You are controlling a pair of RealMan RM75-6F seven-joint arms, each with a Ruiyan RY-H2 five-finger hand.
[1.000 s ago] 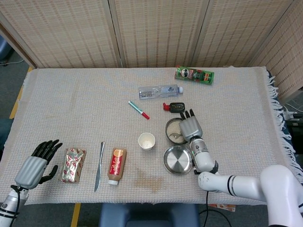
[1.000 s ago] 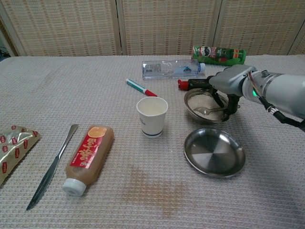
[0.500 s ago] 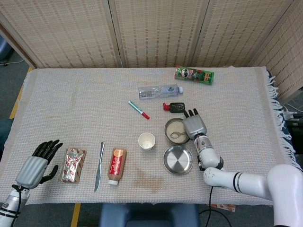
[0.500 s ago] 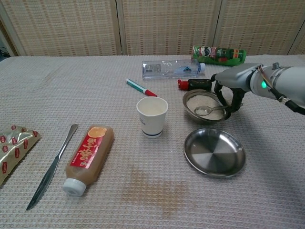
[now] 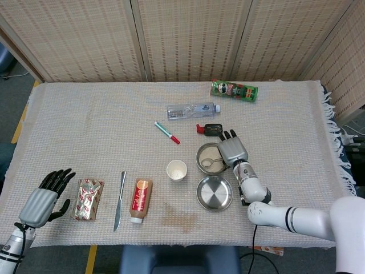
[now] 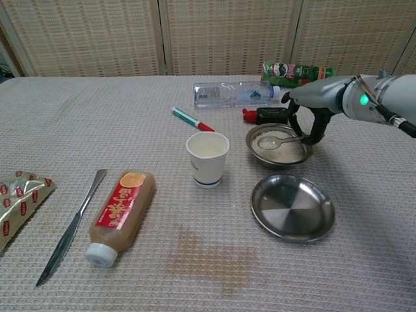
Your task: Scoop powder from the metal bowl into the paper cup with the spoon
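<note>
A metal bowl [image 6: 290, 156] [image 5: 203, 153] holding pale powder sits right of the white paper cup [image 6: 208, 158] [image 5: 177, 170]. My right hand [image 6: 317, 106] [image 5: 232, 151] hovers over the bowl's right rim and grips the handle of a metal spoon [image 6: 273, 140] [image 5: 208, 163]. The spoon's bowl hangs just above the powder, pointing left toward the cup, and looks to carry some powder. My left hand [image 5: 43, 199] hovers over the table's near left corner with fingers apart, holding nothing. It does not show in the chest view.
An empty metal dish [image 6: 292, 208] lies in front of the bowl. A sauce bottle [image 6: 119, 215], knife [image 6: 70, 226] and foil packet [image 6: 18, 200] lie at the near left. A pen [image 6: 191, 119], water bottle [image 6: 231, 94], chip can [image 6: 298, 73] and a black-and-red item [image 6: 263, 115] lie behind.
My right hand has risen and pulled back slightly, lifting the spoon out of the powder; the spoon's bowl now sits higher and further left. The left hand has stayed put.
</note>
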